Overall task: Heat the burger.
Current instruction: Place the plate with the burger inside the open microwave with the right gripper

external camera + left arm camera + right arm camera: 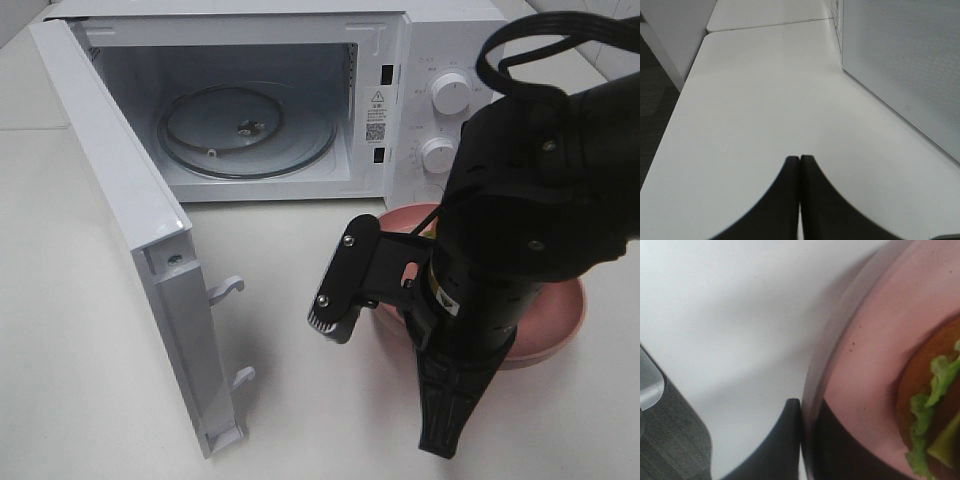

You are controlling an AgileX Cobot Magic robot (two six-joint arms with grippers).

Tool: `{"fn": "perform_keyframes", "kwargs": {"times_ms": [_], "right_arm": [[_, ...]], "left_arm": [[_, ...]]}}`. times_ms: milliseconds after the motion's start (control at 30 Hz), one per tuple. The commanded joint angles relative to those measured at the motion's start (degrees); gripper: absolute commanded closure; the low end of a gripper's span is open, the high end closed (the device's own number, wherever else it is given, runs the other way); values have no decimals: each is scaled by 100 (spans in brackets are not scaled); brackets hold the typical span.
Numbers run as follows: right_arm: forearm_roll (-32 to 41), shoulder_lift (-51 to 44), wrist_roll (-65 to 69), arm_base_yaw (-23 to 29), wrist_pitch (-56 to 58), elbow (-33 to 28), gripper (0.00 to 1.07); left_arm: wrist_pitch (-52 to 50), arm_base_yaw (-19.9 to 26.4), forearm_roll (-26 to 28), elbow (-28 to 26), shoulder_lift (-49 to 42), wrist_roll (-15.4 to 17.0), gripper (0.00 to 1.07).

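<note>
Our right gripper (807, 409) pinches the rim of the pink plate (865, 355), one finger inside and one outside. The burger (935, 405) lies on that plate, near and right of the microwave (440, 60). The black arm (540, 190) bends over it. Our left gripper (800, 159), fingers pressed together on nothing, hovers over the white table (765, 90) beside the open door (900, 65).

Burger (935, 405): blurred, cut off at the frame edge in right wrist view; hidden in exterior view. Pink plate (566, 322): lower right, largely covered by black arm (520, 220). Microwave (400, 50): top cropped; dial markings unreadable.
</note>
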State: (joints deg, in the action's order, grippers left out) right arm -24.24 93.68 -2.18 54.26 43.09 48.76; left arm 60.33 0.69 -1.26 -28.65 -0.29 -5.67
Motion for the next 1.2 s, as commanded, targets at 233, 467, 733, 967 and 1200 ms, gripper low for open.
{"fn": "perform_keyframes", "kwargs": {"times_ms": [233, 467, 733, 967, 1200], "right_arm": [[-23, -149, -1696, 120, -286, 0, 107], [-17, -149, -2807, 120, -796, 0, 107], [-17, -149, -3667, 120, -1169, 0, 107], [-115, -149, -3879, 103, -1587, 0, 107], [-52, -149, -4899, 23, -2045, 0, 107]], "left_arm": [[-69, 0, 11, 11, -115, 29, 106], [-69, 0, 11, 11, -115, 29, 106], [-69, 0, 11, 11, -115, 29, 106], [-69, 0, 11, 11, -115, 29, 106], [-69, 0, 11, 11, -115, 29, 106]]}}
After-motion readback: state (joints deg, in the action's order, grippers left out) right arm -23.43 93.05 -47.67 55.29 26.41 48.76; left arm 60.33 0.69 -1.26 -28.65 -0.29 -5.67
